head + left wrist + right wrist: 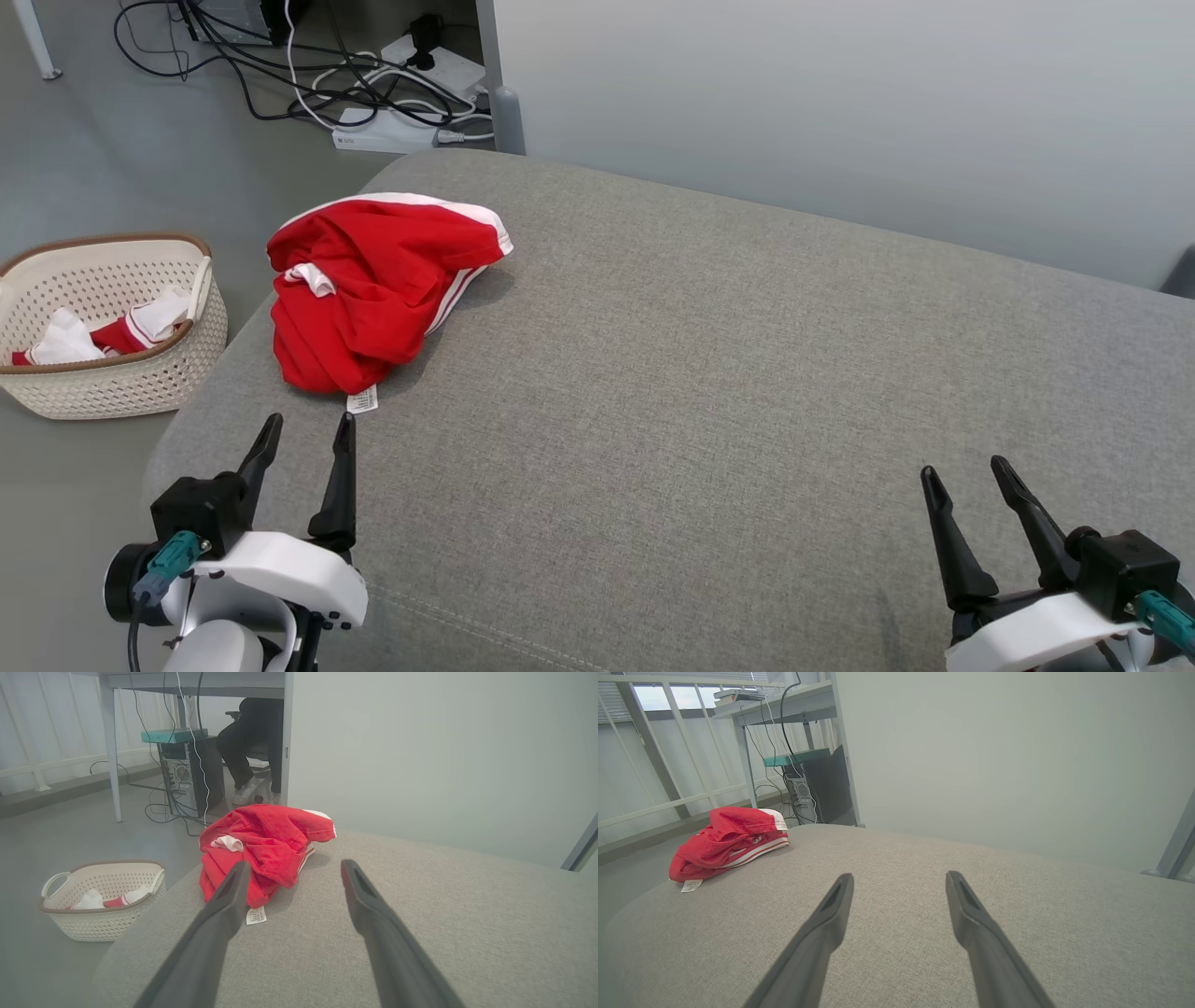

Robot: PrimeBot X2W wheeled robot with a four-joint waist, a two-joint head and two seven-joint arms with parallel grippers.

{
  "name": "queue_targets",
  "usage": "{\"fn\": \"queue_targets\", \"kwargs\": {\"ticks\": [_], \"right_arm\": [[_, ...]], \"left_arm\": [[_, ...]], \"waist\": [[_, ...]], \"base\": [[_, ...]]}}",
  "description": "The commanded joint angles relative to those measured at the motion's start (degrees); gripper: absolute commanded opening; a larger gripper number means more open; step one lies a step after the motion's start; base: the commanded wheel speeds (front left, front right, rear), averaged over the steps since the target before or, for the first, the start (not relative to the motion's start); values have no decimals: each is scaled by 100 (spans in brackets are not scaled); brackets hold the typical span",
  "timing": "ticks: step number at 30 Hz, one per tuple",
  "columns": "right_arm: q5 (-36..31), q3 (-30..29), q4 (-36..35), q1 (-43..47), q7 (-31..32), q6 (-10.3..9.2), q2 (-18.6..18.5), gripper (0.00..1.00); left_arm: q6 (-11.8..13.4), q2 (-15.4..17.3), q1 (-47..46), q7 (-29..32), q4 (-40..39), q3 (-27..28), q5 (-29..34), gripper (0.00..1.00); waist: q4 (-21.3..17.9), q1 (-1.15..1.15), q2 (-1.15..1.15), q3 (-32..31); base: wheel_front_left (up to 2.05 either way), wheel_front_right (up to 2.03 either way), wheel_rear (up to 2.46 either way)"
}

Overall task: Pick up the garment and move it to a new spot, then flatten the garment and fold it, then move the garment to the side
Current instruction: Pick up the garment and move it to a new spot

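Note:
The garment (pixel 369 289) is a crumpled red piece with white stripes and a white label, lying at the far left corner of the grey cushioned surface (pixel 709 392). My left gripper (pixel 310 427) hovers open just short of the garment's near edge, nothing between its fingers. In the left wrist view the garment (pixel 261 849) lies right ahead of the open left gripper (pixel 293 867). My right gripper (pixel 966 469) stands open and empty at the near right, far from the garment. The right wrist view has the garment (pixel 726 842) at far left, beyond the open right gripper (pixel 899 877).
A cream laundry basket (pixel 112 373) with red and white clothes sits on the floor left of the surface. Cables and a power strip (pixel 383 131) lie on the floor behind. A person's legs (pixel 250 751) show under a desk. A pale wall (pixel 840 112) stands behind.

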Motion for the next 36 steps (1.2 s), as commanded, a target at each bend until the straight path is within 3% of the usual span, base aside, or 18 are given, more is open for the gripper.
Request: {"fn": "queue_targets", "kwargs": {"ticks": [1,13,23,29,36], "right_arm": [[-62,70,-137,-167,-79,8,-69,100],[-204,83,-70,-239,-79,8,-117,100],[-355,88,-183,-574,-79,8,-231,100],[-373,213,-299,-873,-79,8,-299,100],[-351,298,-312,-1130,-79,8,-318,100]], "left_arm": [[49,135,-146,-6,-164,158,-52,100],[-117,184,-366,203,-160,62,-211,100],[-392,643,-1962,1549,58,137,-667,100],[-493,923,-3096,2331,882,261,-1048,100],[-531,1266,-3911,2579,2204,503,-1332,100]], "waist": [[29,0,0,11],[-7,0,0,102],[-362,0,0,713],[-755,0,0,1151],[-1274,0,0,1603]], "base": [[0,0,0],[0,0,0],[0,0,0],[0,0,0],[0,0,0]]}}
